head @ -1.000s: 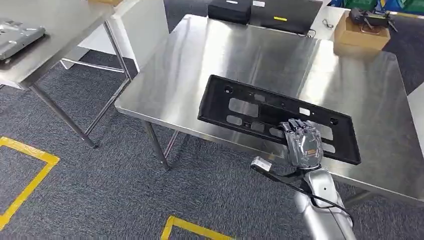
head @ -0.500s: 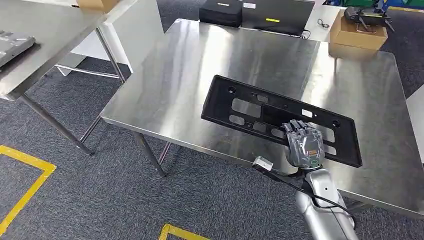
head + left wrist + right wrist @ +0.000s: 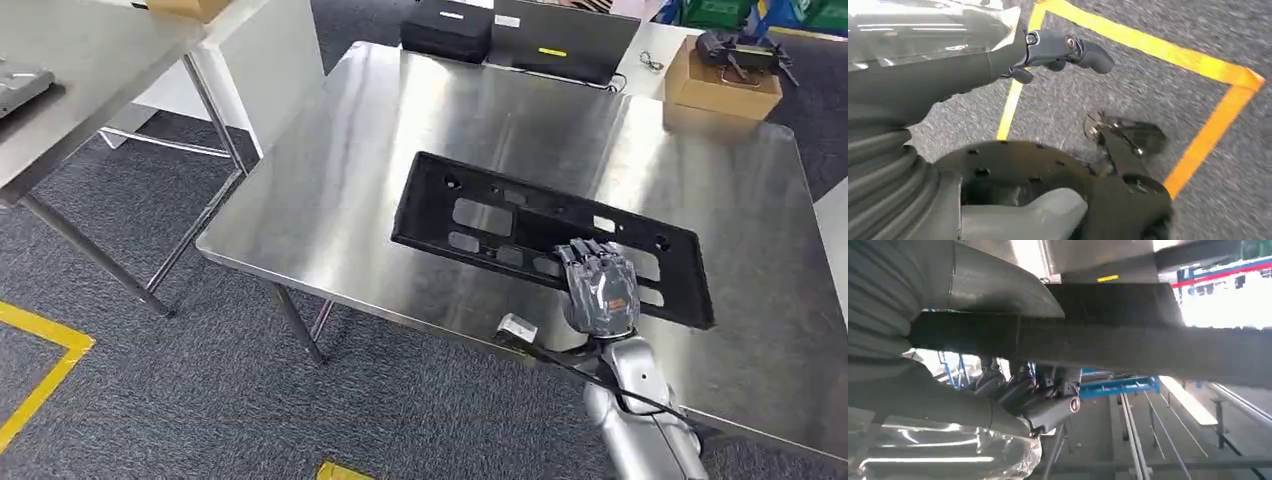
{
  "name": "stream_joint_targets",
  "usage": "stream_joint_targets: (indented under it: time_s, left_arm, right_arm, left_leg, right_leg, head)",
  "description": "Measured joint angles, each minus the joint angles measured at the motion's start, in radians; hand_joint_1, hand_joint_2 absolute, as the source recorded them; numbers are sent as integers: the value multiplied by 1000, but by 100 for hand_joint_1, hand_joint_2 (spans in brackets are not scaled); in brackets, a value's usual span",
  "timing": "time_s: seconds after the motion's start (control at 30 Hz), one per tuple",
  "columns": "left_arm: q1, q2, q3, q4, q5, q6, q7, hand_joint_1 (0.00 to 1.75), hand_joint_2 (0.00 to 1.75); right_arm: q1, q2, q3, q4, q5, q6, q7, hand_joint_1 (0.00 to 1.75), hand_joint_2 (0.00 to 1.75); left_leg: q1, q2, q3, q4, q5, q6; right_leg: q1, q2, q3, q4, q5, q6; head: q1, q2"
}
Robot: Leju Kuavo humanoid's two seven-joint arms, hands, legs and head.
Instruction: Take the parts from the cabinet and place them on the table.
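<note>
black part [image 3: 548, 235] over the steel table [image 3: 380, 170] — right wrist view shows fingers [image 3: 1048, 410] beneath it.

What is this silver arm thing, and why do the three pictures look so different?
It is a robot shaped a bit like a person. The big picture is what it sees from its head, looking down. Its silver right arm reaches up to a shiny metal table, and its right hand grips the near edge of a long black plastic part with holes in it. The part lies over the table. A cardboard box and black cases stand at the far side.

The other two pictures come from small cameras at the wrists. The right wrist one sees the black part very close, with the hand's fingers around it. The left wrist one shows the left hand hanging over grey carpet with yellow tape, holding nothing.
</note>
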Motion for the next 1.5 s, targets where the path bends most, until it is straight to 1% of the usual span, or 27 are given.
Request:
stream_joint_targets:
  time_s: [0.03, 0.07, 0.1, 0.13, 0.17, 0.2, 0.23, 0.27, 0.3, 0.33, 0.37, 0.4, 0.53, 0.6, 0.63, 0.67, 0.7, 0.73, 0.9, 1.13, 1.17, 1.3, 1.5]
  left_arm:
    - [0, 0, 0, 0, 0, -2, 0, 0, 175]
    - [1, 0, 0, 0, 0, -2, 1, 0, 175]
    - [2, 0, 0, 0, -1, -3, 2, 0, 175]
    - [2, 0, -1, 0, -2, -3, 2, 0, 175]
    - [2, 0, -2, 0, -2, -1, 8, 0, 175]
    - [2, 0, -4, 0, -3, 4, 19, 0, 175]
    - [2, 0, -8, 0, -6, 11, 27, 0, 175]
    - [1, 0, -11, 0, -10, 12, 34, 0, 175]
    - [0, 0, -12, 0, -11, 12, 37, 0, 175]
    - [0, 0, -14, 0, -13, 12, 40, 0, 175]
    - [0, 2, -18, 0, -14, 11, 44, 0, 175]
    - [0, 2, -22, 0, -19, 10, 50, 0, 175]
    - [-2, 4, -35, 0, -30, 6, 55, 0, 175]
    - [-2, 5, -43, 0, -31, 5, 54, 0, 175]
    - [-2, 6, -43, 0, -31, 3, 54, 0, 175]
    - [-2, 6, -43, 0, -31, 2, 53, 0, 175]
    - [-2, 6, -43, 0, -31, 1, 53, 0, 175]
    - [-2, 7, -44, 0, -31, 1, 53, 0, 175]
    - [-2, 10, -47, 0, -31, -4, 55, 0, 175]
    - [-2, 15, -53, 0, -33, -11, 55, 0, 175]
    - [-2, 15, -55, 0, -33, -12, 55, 0, 175]
    - [-3, 18, -58, 0, -37, -32, 55, 0, 175]
    - [-5, 20, -62, 0, -41, -27, 60, 0, 175]
  right_arm:
    - [5, -2, -3, 0, 1, 0, 0, 175, 175]
    - [12, -3, -6, 0, 1, 0, 0, 175, 175]
    - [15, -4, -9, 3, -1, 0, 0, 175, 175]
    - [15, -5, -12, 6, -5, 0, -1, 175, 175]
    - [12, -5, -15, 9, -9, 0, -1, 175, 175]
    - [4, -6, -18, 14, -10, 0, 0, 175, 175]
    - [-13, -7, -21, 31, -10, 0, 6, 175, 175]
    - [-31, -8, -23, 49, -9, 0, 15, 175, 175]
    - [-41, -9, -25, 61, -9, 0, 19, 175, 175]
    - [-51, -10, -29, 73, -9, 0, 24, 175, 175]
    - [-78, -11, -38, 106, -6, 0, 36, 175, 175]
    - [-109, -14, -47, 145, -4, 0, 48, 175, 175]
    - [-275, -32, -89, 351, -6, 0, 84, 175, 175]
    - [-354, -43, -108, 466, -6, 0, 103, 175, 175]
    - [-390, -45, -116, 514, -6, 1, 111, 175, 175]
    - [-416, -48, -122, 559, -6, 2, 118, 175, 175]
    - [-437, -50, -127, 590, -5, 2, 126, 175, 175]
    - [-456, -52, -131, 620, 1, 5, 138, 175, 175]
    - [-528, -53, -149, 737, 10, 27, 228, 175, 175]
    - [-568, -52, -168, 811, 24, 56, 265, 175, 175]
    - [-568, -51, -168, 816, 30, 57, 267, 0, 0]
    - [-574, -42, -168, 830, 51, 64, 281, 0, 0]
    - [-577, -33, -169, 837, 75, 68, 272, 0, 0]
  left_leg:
    - [-1, -1, 6, 0, -7, 3]
    - [-1, -3, 11, 1, -12, 3]
    - [-1, -5, 17, 1, -15, 2]
    - [-1, -6, 24, 2, -21, -1]
    - [0, -7, 31, 3, -27, -5]
    - [1, -7, 39, 6, -34, -9]
    - [-1, -7, 41, 10, -43, -17]
    - [-9, -6, 41, 17, -53, -23]
    - [-8, -5, 40, 17, -54, -25]
    - [-9, -4, 40, 17, -54, -25]
    - [-9, -4, 39, 21, -57, -8]
    - [-7, -3, 39, 21, -54, -2]
    - [-6, -2, 42, 16, -53, -5]
    - [-5, -2, 42, 15, -53, -7]
    - [-4, -2, 42, 15, -53, -10]
    - [-3, -1, 42, 15, -53, -17]
    - [-2, -1, 42, 15, -54, -21]
    - [-2, -2, 42, 15, -54, -24]
    - [-5, -2, 41, 15, -53, -24]
    - [-12, -2, 40, 15, -53, -24]
    - [-12, -2, 40, 15, -53, -24]
    - [-16, -2, 41, 15, -54, -23]
    - [-17, -3, 41, 15, -54, -23]
  right_leg:
    - [-1, 0, -54, 82, -23, 0]
    - [-1, 0, -97, 138, -30, 7]
    - [-4, 0, -113, 142, -16, 15]
    - [-8, 0, -105, 92, 22, 30]
    - [-11, -1, -74, 5, 73, 45]
    - [-16, -3, -34, -97, 124, 55]
    - [-20, -10, -8, -171, 154, 54]
    - [-12, -6, 4, -177, 158, 43]
    - [-14, -5, 0, -175, 158, 34]
    - [-14, -5, -1, -176, 159, 31]
    - [-22, -4, 2, -177, 162, 28]
    - [-18, -3, 2, -177, 162, 28]
    - [-14, 0, 1, -176, 161, 24]
    - [-13, 0, 1, -176, 160, 23]
    - [-12, 0, 1, -176, 160, 23]
    - [-11, 0, 1, -176, 160, 23]
    - [-10, 0, 1, -176, 160, 22]
    - [-10, 0, 1, -175, 160, 22]
    - [-10, 0, 1, -175, 160, 22]
    - [-10, 0, 2, -175, 160, 22]
    - [-10, 0, 2, -175, 160, 22]
    - [-10, 0, 2, -176, 160, 22]
    - [-10, -1, 2, -176, 160, 23]
  head:
    - [1, 0]
    - [0, 0]
    - [1, 0]
    - [0, 0]
    - [1, 0]
    - [1, 0]
    - [2, 0]
    - [2, 0]
    - [1, 0]
    - [-2, 0]
    - [-1, 0]
    - [-1, 0]
    - [-1, 0]
    - [-1, 0]
    - [-2, 0]
    - [-1, 0]
    - [-1, 0]
    - [0, 0]
    - [-1, 0]
    - [-1, 0]
    - [0, 0]
    - [-1, 0]
    - [-1, 0]
